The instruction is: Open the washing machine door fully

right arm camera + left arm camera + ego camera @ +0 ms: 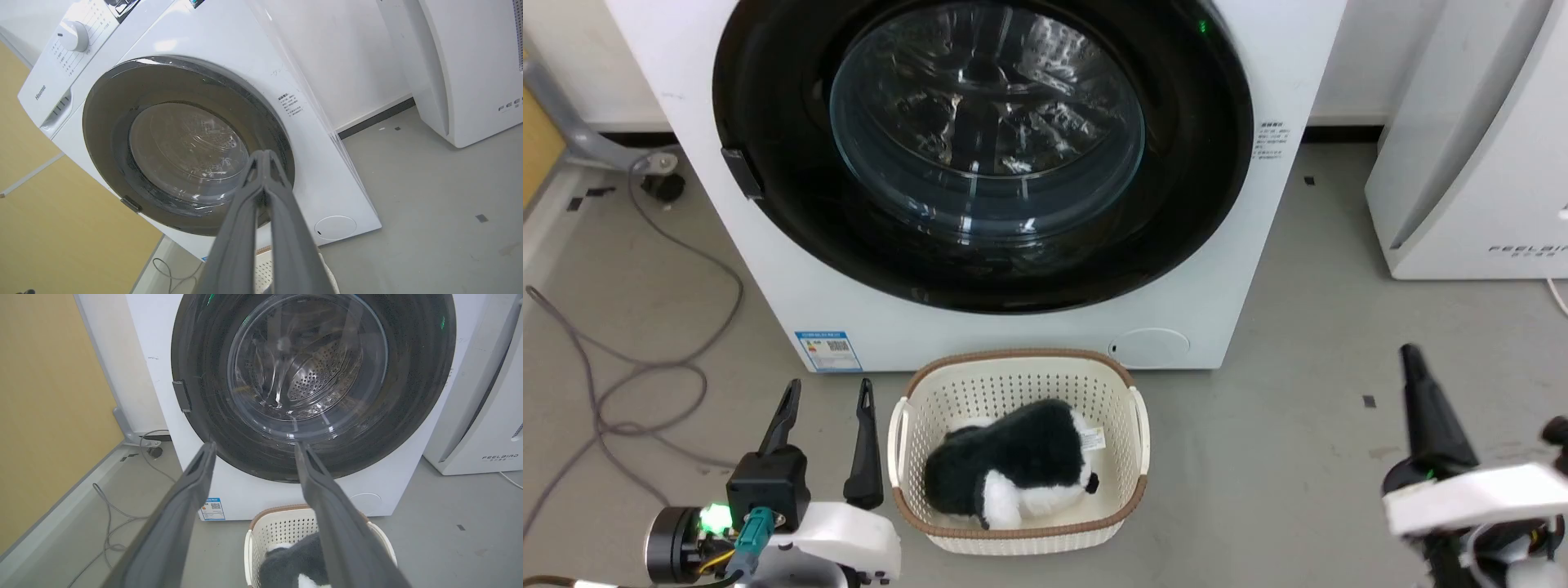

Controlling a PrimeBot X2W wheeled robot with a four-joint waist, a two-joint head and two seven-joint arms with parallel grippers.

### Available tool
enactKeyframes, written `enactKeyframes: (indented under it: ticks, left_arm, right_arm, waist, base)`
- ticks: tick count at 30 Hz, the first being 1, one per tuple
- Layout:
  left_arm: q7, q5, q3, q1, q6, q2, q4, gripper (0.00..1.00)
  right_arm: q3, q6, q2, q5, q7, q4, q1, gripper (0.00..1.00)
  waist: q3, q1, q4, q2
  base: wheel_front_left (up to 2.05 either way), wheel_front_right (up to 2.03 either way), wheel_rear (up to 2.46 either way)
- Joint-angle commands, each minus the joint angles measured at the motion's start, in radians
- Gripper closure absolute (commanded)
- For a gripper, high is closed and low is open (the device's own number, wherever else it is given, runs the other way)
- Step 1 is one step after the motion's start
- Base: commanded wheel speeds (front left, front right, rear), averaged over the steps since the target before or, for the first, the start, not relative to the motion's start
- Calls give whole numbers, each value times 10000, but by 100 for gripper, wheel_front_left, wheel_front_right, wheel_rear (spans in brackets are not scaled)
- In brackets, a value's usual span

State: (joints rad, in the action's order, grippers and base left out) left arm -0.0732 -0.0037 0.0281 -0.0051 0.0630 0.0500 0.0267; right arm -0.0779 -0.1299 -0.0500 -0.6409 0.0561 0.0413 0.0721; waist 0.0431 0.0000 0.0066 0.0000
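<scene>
Washing machine door (984, 147): shut, lying flush in the front of the washing machine (1233, 269), straight ahead of me. Steel drum visible through the glass bowl. Small dark handle tab (742, 173) on the door's left rim. Green light (1202, 27) reflected at the upper right rim.

Left gripper (829, 388): low at my left, on the floor side of the machine, well apart from the door. Fingers spread wide, nothing between them. In the left wrist view the two fingertips (206, 451) frame the lower part of the door.

Right gripper (1413, 359): low at my right, also well apart from the door. In the right wrist view its fingers (265, 157) are pressed together at the tips, pinching nothing.

Floor: cream laundry basket (1021, 359) just in front of the machine, between my grippers, with a black-and-white plush toy (1021, 469) lying in it. Blue sticker (827, 351) low left on the machine's front. Grey cable (645, 384) looped at left. White FEELBIRD appliance (1462, 163) stands to the right.
</scene>
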Motion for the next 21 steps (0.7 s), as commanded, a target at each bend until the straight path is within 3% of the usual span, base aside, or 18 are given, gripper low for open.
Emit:
enactKeyframes:
  ticks: [1,13,21]
  left_arm:
    - [-113,-61,39,-189,64,2,66,0]
    - [-385,-2,211,-911,213,7,326,0]
    - [-532,44,293,-1356,306,85,464,0]
  right_arm:
    - [-98,-3,-1,-379,-7,75,228,100]
    - [-978,-3,-648,-3026,-451,1653,2581,100]
    - [-856,-4,-1184,-3743,-411,2572,4212,100]
  waist:
    - [62,0,17,0]
    - [1102,0,264,0]
    - [1748,0,437,0]
  base:
    - [0,0,0]
    - [0,0,0]
    - [0,0,0]
